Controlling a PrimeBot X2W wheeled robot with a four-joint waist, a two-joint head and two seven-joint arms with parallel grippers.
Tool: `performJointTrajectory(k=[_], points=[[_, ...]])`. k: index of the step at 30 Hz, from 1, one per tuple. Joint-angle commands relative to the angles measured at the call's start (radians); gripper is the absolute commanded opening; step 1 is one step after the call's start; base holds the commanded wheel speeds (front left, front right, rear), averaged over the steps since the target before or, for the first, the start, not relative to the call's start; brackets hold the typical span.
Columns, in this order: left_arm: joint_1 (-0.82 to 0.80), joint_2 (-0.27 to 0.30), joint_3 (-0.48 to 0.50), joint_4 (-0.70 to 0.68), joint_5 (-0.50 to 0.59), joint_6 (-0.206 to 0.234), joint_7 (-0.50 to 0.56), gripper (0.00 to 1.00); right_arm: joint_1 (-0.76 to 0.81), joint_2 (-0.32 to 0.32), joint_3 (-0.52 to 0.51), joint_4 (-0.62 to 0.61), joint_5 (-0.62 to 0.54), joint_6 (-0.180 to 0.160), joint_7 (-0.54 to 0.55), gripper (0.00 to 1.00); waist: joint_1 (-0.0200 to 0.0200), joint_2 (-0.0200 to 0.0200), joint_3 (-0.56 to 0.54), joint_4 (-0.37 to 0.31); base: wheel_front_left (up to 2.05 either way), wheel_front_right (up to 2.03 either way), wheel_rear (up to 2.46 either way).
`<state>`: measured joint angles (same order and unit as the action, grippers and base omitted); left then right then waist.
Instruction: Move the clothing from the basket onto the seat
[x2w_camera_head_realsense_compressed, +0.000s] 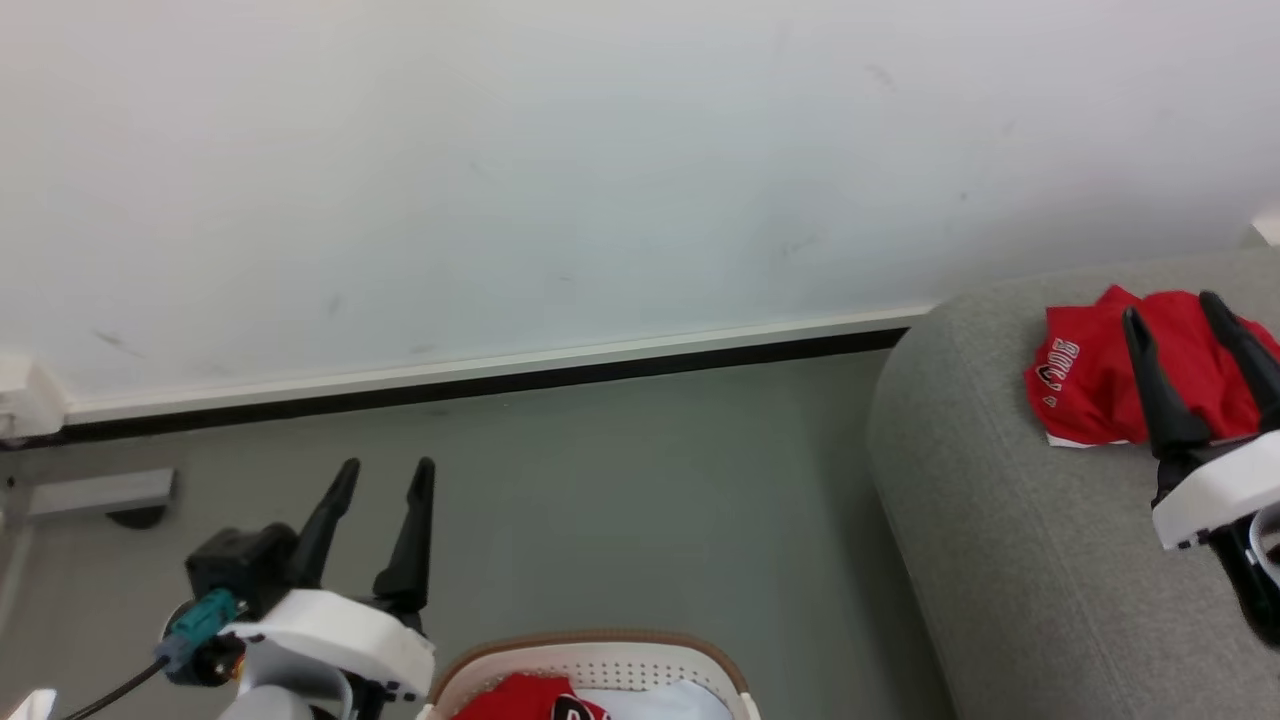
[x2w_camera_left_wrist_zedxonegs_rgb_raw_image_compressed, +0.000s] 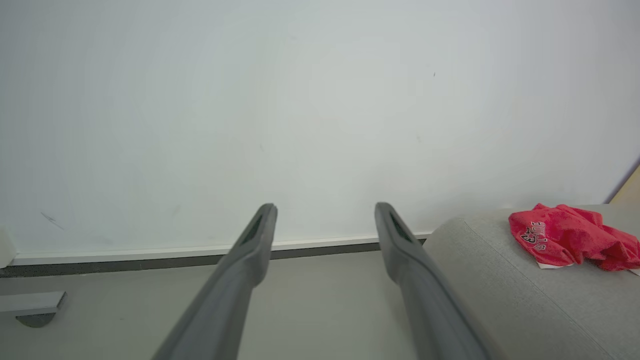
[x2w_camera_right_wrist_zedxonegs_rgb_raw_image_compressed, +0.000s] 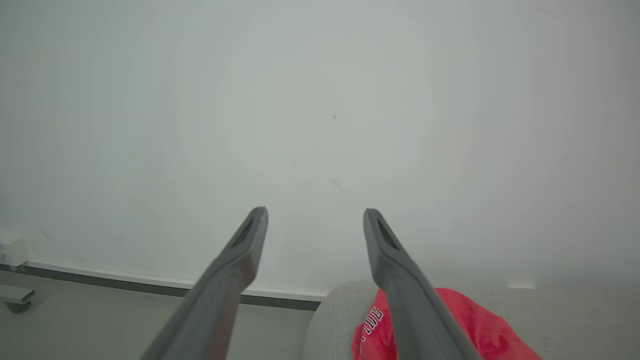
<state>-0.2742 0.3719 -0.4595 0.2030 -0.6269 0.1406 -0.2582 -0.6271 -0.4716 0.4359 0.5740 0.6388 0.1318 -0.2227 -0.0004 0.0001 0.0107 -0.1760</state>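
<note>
Jersey A: crumpled bright red jersey w/ white trim (x2w_camera_head_realsense_compressed: 1095, 380) on big grey woven seat (x2w_camera_head_realsense_compressed: 1000, 540), nr its rounded corner; long axis left-right in head view, lettered end to the left.
Jersey B: red jersey (x2w_camera_head_realsense_compressed: 515, 700) in white holed plastic basket w/ brown rim (x2w_camera_head_realsense_compressed: 600, 650).
L gripper (x2w_camera_head_realsense_compressed: 388, 468): fingers apart, empty.
R gripper (x2w_camera_head_realsense_compressed: 1170, 307): fingers apart, empty, over jersey A.

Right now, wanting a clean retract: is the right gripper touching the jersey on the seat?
Cannot tell. In head view the open right gripper overlaps the jersey; no gap or contact shows plainly.
</note>
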Motion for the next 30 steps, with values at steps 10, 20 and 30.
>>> performJointTrajectory(k=[10,20,30], points=[[0.156,-0.065,0.196,-0.056,0.119,0.012,-0.007,1.00,0.390,0.182,-0.274,-0.290,-0.166,-0.002,-0.042,1.00,0.0004,-0.0001,-0.027,0.127,0.00,0.00,0.00],[0.267,-0.198,0.319,-0.080,0.284,-0.046,-0.006,1.00,0.617,0.308,-0.351,-0.470,-0.278,-0.002,-0.041,1.00,0.0004,-0.0001,-0.032,0.152,0.00,0.00,0.00],[0.260,-0.271,0.397,-0.054,0.372,-0.131,-0.007,1.00,0.587,0.340,-0.320,-0.462,-0.312,-0.002,-0.041,1.00,0.0004,-0.0001,-0.030,0.140,0.00,0.00,0.00]])
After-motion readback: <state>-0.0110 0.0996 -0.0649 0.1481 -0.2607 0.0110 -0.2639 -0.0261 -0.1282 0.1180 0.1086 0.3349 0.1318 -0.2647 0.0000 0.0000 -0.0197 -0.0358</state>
